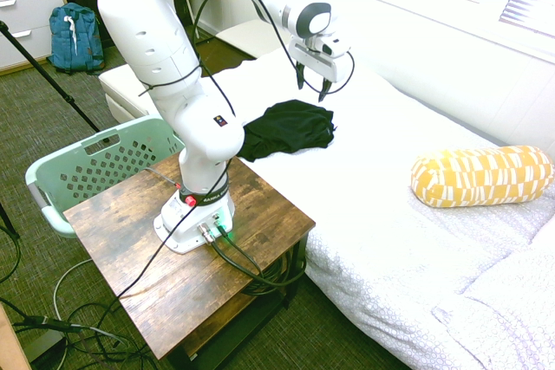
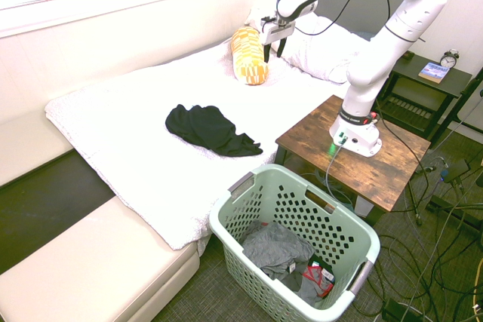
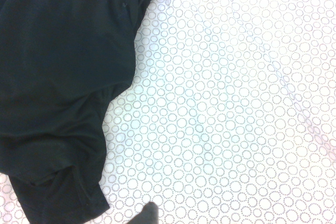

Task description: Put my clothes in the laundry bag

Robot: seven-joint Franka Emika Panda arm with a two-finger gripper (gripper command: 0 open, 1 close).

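- My tool (image 1: 311, 84) hangs in the air above the bed (image 1: 390, 214), its two fingers apart with nothing between them.
- The black clothes (image 1: 288, 127) lie crumpled on the bed's white cover, near the edge that faces the table (image 1: 191, 275). My tool is above and just past the garment's far side, not touching it.
- In the second exterior view the clothes (image 2: 207, 130) lie about mid-bed, and my tool (image 2: 272, 44) shows in front of the yellow pillow (image 2: 249, 54) at the bed's head end.
- The wrist view shows the clothes (image 3: 58, 87) filling one side, folded and creased, lying flat on the bed cover (image 3: 236, 103), which is printed with small dotted circles.
- The laundry bag (image 2: 290, 209) stands on the floor beside the bed, just next to the table and well apart from the clothes. Its sides have rows of small holes and a cut-out handle at the rim.
- Inside the laundry bag lie a grey garment (image 2: 275, 250) and something small with red on it (image 2: 318, 277); I cannot tell what that is.
- The yellow pillow (image 1: 481, 175), patterned in white, rests on the bed, well apart from the clothes.
- A blue backpack (image 1: 74, 36) leans against a white dresser (image 1: 26, 6), on the floor far from the bed.
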